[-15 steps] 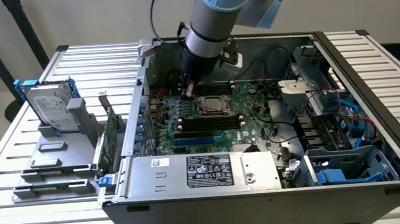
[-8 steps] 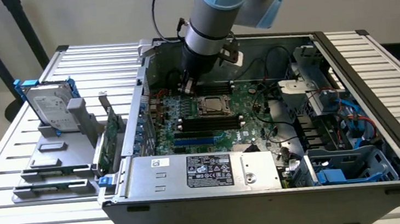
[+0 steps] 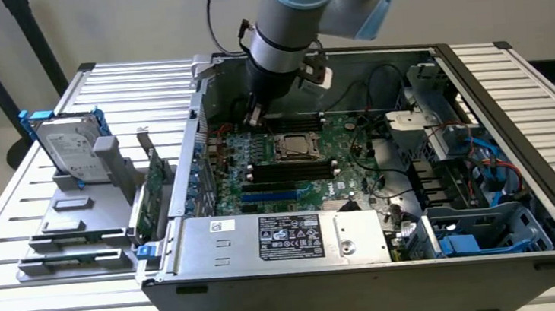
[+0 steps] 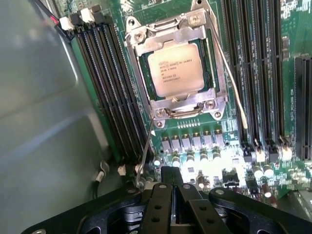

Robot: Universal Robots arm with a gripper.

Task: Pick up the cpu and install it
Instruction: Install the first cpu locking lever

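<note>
On the exterior view's left, a silver hard drive (image 3: pixel 71 148) with blue brackets stands on a grey rack (image 3: pixel 70 221), with a green circuit card (image 3: pixel 151 194) upright just beside it. Right of these sits the open computer case (image 3: pixel 372 284). In the upper centre of that view, the gripper (image 3: pixel 252 117) hangs over the motherboard (image 3: pixel 227 201), fingers pressed together and holding nothing. The cpu (image 3: pixel 292 146) lies just right of it, apart, seated in its socket frame (image 4: pixel 141 46).
</note>
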